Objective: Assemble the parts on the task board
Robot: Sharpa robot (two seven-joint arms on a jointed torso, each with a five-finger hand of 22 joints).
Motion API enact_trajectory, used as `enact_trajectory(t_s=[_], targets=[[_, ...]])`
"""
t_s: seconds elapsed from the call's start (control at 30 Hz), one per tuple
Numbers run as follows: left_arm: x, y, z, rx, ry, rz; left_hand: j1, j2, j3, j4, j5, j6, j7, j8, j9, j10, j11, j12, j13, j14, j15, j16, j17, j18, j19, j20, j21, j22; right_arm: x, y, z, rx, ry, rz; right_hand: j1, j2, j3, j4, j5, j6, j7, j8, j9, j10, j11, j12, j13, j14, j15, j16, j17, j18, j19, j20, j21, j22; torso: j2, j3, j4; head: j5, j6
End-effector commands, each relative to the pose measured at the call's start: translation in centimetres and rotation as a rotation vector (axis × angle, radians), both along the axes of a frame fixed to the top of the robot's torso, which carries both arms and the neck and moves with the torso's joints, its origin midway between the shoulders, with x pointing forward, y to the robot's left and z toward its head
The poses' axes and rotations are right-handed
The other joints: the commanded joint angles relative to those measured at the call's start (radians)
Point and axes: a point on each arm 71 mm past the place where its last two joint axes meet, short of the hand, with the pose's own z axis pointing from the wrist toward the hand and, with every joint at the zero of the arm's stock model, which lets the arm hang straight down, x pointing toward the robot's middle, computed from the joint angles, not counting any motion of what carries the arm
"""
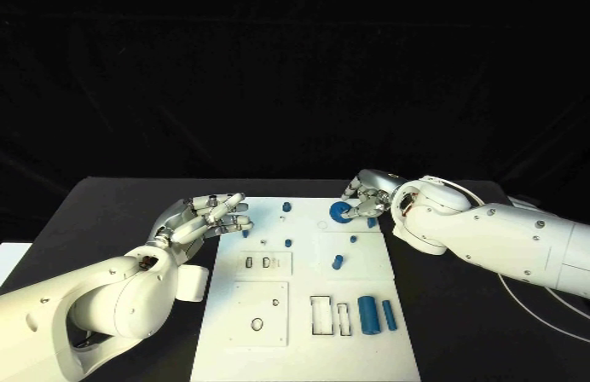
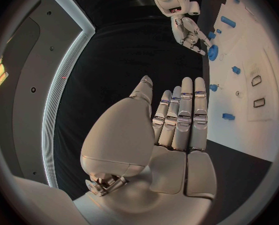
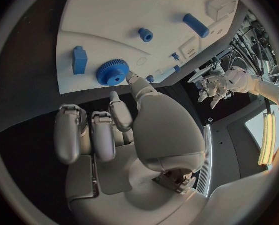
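The white task board lies in the middle of the table. A blue gear lies flat near its far edge. My right hand hovers just beside the gear; in the right wrist view its thumb tip touches the gear's toothed rim while the index finger curls in toward it. My left hand floats at the board's far left edge, fingers stretched out and holding nothing. Two blue cylinders lie on the near right of the board.
Small blue pegs and a blue block stand scattered over the board's far half. Two small slots and two rectangular outlines mark the board. Black table surrounds it.
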Motion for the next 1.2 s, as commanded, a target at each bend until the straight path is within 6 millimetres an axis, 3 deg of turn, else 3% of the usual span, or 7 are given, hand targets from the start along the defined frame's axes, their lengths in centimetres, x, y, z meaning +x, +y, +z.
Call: enact_trajectory(t_s=[0.03, 0.63, 0.83, 1.0, 1.2], targets=[[-0.04, -0.24, 0.14, -0.013, -0.005, -0.021, 0.006, 0.008, 0.0, -0.005, -0.004, -0.003, 0.007, -0.007, -0.001, -0.002, 0.004, -0.004, -0.001, -0.01, 0.0, -0.008, 0.002, 0.009, -0.006, 0.0, -0.004, -0.001, 0.21, 0.15, -0.29, -0.035, 0.008, -0.002, 0.006, 0.003, -0.007, 0.002, 0.003, 0.0, 0.001, 0.002, 0.001, 0.006, 0.003, 0.005, 0.004, 0.086, 0.005, 0.005, 0.168, -0.017, 0.003, 0.005, 0.005, 0.001, 0.0, -0.0014, 0.0017, 0.0, -0.003], [-0.01, -0.21, 0.12, -0.012, -0.004, -0.021, 0.006, 0.008, 0.0, -0.005, -0.004, -0.003, 0.007, -0.007, -0.001, -0.002, 0.004, -0.004, -0.001, -0.01, 0.0, -0.008, 0.002, 0.009, -0.006, 0.0, -0.004, -0.001, 0.84, 0.51, -0.83, -0.088, 0.024, -0.011, 0.006, 0.006, -0.009, 0.003, 0.003, 0.003, 0.001, 0.004, 0.002, 0.004, 0.004, 0.006, 0.007, 0.086, 0.006, 0.007, 0.171, -0.018, 0.004, 0.006, 0.006, 0.004, 0.0, -0.0008, 0.0, 0.003, -0.01], [0.0, -0.23, 0.08, -0.012, 0.001, -0.026, 0.006, 0.008, 0.0, -0.005, -0.004, -0.003, 0.007, -0.007, -0.001, -0.002, 0.004, -0.004, -0.001, -0.01, 0.0, -0.008, 0.002, 0.009, -0.006, 0.0, -0.004, -0.001, 0.79, 0.55, -1.01, -0.115, 0.029, -0.005, 0.012, 0.008, -0.009, 0.002, 0.003, 0.006, 0.0, 0.007, 0.003, 0.002, 0.003, 0.007, 0.009, 0.087, 0.006, 0.008, 0.173, -0.018, 0.004, 0.006, 0.007, 0.005, -0.001, -0.0005, 0.0002, -0.004, -0.012], [0.0, -0.26, 0.07, -0.012, 0.002, -0.027, 0.007, 0.009, 0.001, -0.007, -0.004, -0.003, 0.007, -0.008, -0.001, -0.002, 0.004, -0.005, -0.001, -0.011, 0.0, -0.009, 0.003, 0.009, -0.007, 0.0, -0.005, -0.002, 0.79, 0.58, -1.16, -0.127, 0.03, -0.001, 0.021, 0.015, -0.006, 0.0, 0.003, 0.016, -0.001, 0.013, 0.005, 0.005, 0.002, 0.016, 0.021, 0.087, 0.005, 0.009, 0.177, -0.018, 0.004, 0.006, 0.008, 0.008, 0.0, -0.0013, 0.0001, -0.004, -0.01], [0.01, -0.23, 0.09, -0.012, -0.001, -0.023, 0.008, 0.009, 0.001, -0.008, -0.005, -0.003, 0.007, -0.008, -0.001, -0.002, 0.004, -0.005, -0.001, -0.011, 0.0, -0.01, 0.004, 0.009, -0.007, 0.0, -0.005, -0.002, 0.78, 0.61, -1.27, -0.132, 0.028, 0.0, 0.03, 0.025, 0.002, -0.002, -0.008, 0.033, -0.004, 0.023, 0.008, 0.014, 0.0, 0.033, 0.042, 0.088, 0.003, 0.011, 0.181, -0.019, 0.006, 0.005, 0.012, 0.015, 0.0, -0.0015, 0.0009, -0.003, -0.016]])
